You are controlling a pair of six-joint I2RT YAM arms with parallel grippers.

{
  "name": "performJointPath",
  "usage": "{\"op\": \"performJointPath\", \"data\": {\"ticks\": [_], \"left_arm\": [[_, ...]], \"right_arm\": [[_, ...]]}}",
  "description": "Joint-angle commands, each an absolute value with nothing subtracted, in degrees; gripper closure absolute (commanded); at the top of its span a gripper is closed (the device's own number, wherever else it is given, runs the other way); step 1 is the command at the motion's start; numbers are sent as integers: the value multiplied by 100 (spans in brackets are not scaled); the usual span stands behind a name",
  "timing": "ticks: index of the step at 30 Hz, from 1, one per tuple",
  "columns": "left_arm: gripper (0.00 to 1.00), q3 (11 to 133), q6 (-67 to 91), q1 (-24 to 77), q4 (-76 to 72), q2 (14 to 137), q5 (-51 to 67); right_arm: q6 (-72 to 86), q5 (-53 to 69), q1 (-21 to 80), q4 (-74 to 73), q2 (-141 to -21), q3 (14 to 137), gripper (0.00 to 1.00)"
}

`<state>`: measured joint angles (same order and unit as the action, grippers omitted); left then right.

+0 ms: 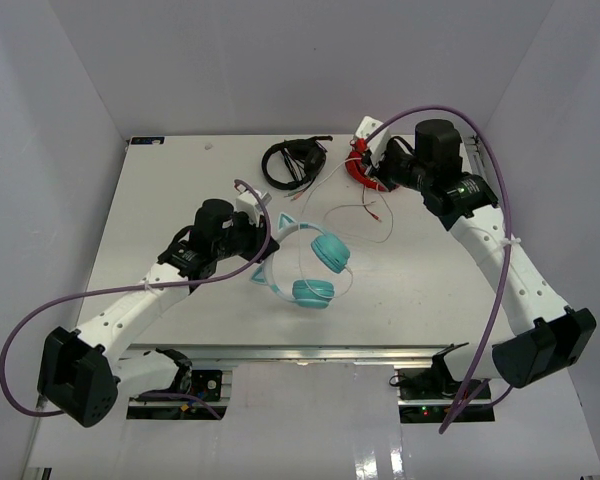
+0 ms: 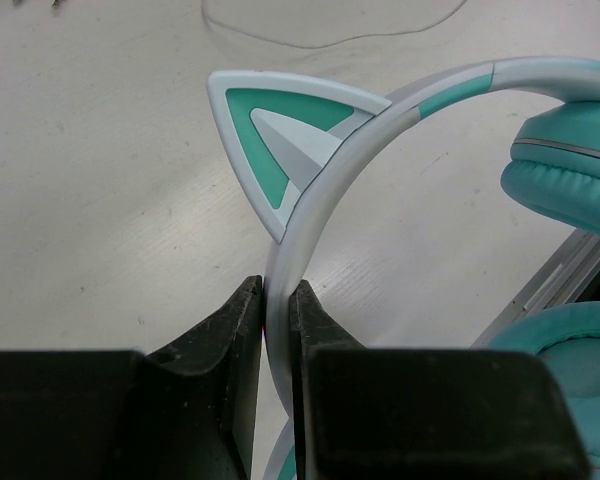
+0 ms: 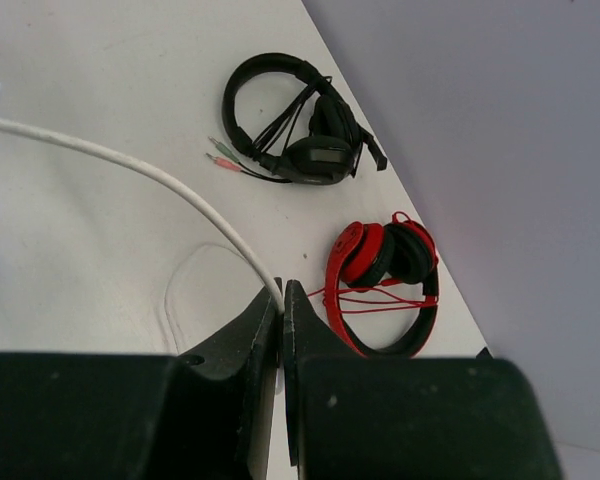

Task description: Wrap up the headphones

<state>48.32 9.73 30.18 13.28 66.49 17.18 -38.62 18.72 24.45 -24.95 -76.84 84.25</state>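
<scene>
The teal headphones point(image 1: 315, 268) with a whitish cat-ear headband are held up above mid-table, ear cups to the right. My left gripper point(image 1: 263, 234) is shut on the headband point(image 2: 325, 190) just below one cat ear point(image 2: 275, 140); the jaws point(image 2: 278, 292) pinch the band edge-on. My right gripper point(image 1: 368, 160) is raised at the back right and shut on the thin white cable point(image 3: 160, 172), which runs from its tips point(image 3: 282, 290) away to the left. More of the cable loops loosely on the table point(image 1: 378, 232).
Black headphones point(image 1: 292, 163) point(image 3: 295, 120) lie at the back centre. Red headphones point(image 1: 358, 172) point(image 3: 385, 285) lie beside them, below my right gripper. White walls enclose the table on three sides.
</scene>
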Motion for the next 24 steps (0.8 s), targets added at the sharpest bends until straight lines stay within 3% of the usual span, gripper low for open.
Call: {"op": "performJointPath", "data": {"ticks": [1, 9, 24], "left_arm": [[100, 4808, 1063, 3050, 923, 6118, 2118], [100, 4720, 1108, 3059, 923, 5853, 2329], [100, 5002, 1677, 3059, 835, 5574, 2397]], "right_arm": [[-3149, 1643, 2248, -1829, -7844, 8306, 92], [-2513, 2162, 1433, -1687, -8069, 8287, 92], [-1466, 2830, 848, -1011, -8269, 7384, 92]]}}
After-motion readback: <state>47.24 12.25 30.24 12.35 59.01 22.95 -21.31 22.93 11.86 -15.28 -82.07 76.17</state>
